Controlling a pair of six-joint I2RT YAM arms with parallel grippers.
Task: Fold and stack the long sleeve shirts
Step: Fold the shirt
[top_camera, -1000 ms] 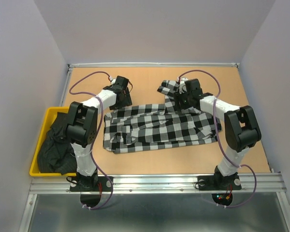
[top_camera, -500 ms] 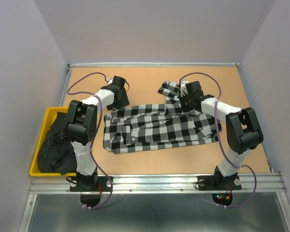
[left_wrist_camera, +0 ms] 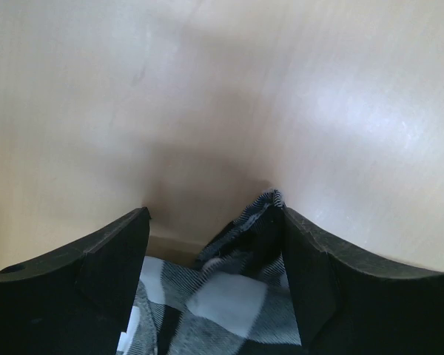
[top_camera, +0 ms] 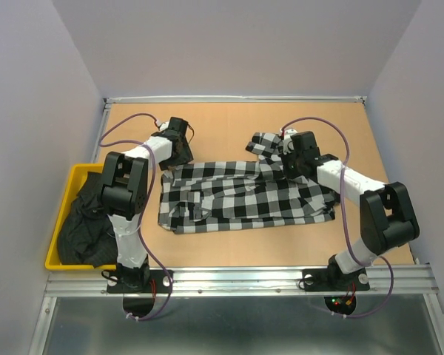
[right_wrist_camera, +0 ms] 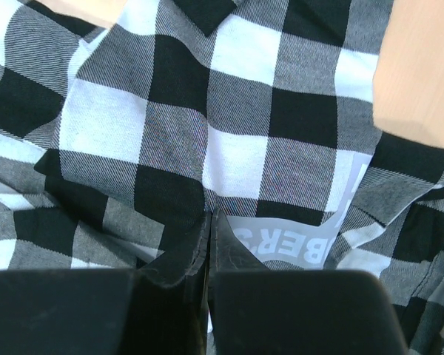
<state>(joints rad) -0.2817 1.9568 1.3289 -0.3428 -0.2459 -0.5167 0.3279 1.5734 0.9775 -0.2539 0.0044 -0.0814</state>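
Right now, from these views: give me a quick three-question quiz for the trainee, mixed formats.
1. True or false: the left tool is shut.
2. Short answer: which garment is the shut right tool pinching?
3. The black shirt lies: A) draped over an arm; B) in the yellow bin; C) on the floor.

Key:
1. False: its fingers stand apart, straddling a cloth edge.
2. The check shirt.
3. B.
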